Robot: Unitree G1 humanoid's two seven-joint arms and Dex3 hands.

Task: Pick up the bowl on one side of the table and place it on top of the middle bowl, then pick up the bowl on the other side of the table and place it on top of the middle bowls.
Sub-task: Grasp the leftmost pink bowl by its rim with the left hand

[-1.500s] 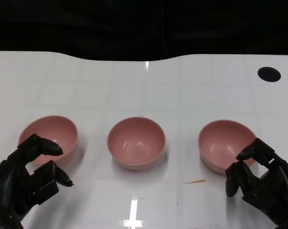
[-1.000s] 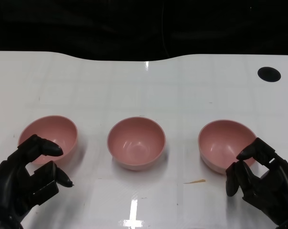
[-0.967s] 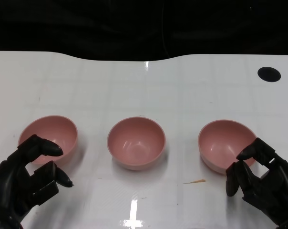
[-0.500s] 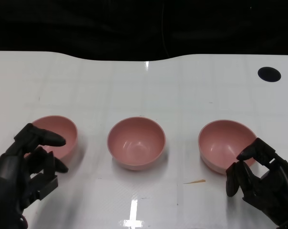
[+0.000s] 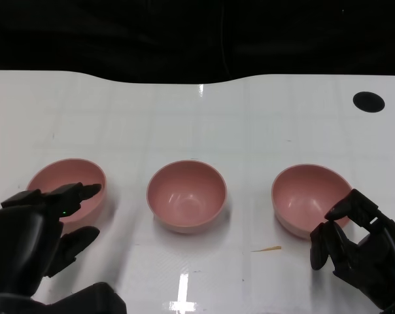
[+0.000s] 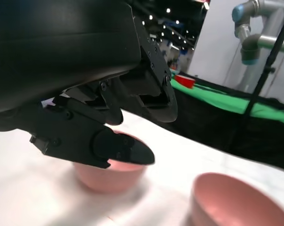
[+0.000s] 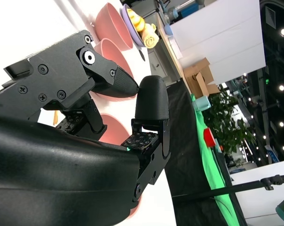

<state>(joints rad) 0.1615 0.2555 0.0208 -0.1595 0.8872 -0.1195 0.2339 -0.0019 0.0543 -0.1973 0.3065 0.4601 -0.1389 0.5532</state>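
Observation:
Three pink bowls stand in a row on the white table: the left bowl [image 5: 67,186], the middle bowl [image 5: 186,195] and the right bowl [image 5: 307,195]. My left hand [image 5: 37,232] hangs at the left bowl's near rim, fingers spread, fingertips [image 5: 86,191] over the rim; contact is unclear. In the left wrist view the fingers [image 6: 118,148] lie across the left bowl [image 6: 109,175], with a second bowl [image 6: 236,202] close by. My right hand [image 5: 358,252] sits by the right bowl's near right side, fingers half curled, holding nothing. The right wrist view shows its fingers [image 7: 151,101] before all the bowls [image 7: 114,59].
A black round hole [image 5: 369,101] is in the table at the far right. A thin orange mark [image 5: 267,248] lies between the middle and right bowls near the front. The table's far edge [image 5: 197,78] meets a dark background.
My left hand has turned and reached forward to the left bowl, its fingers spreading out over the near rim. The right hand and all three bowls have not moved.

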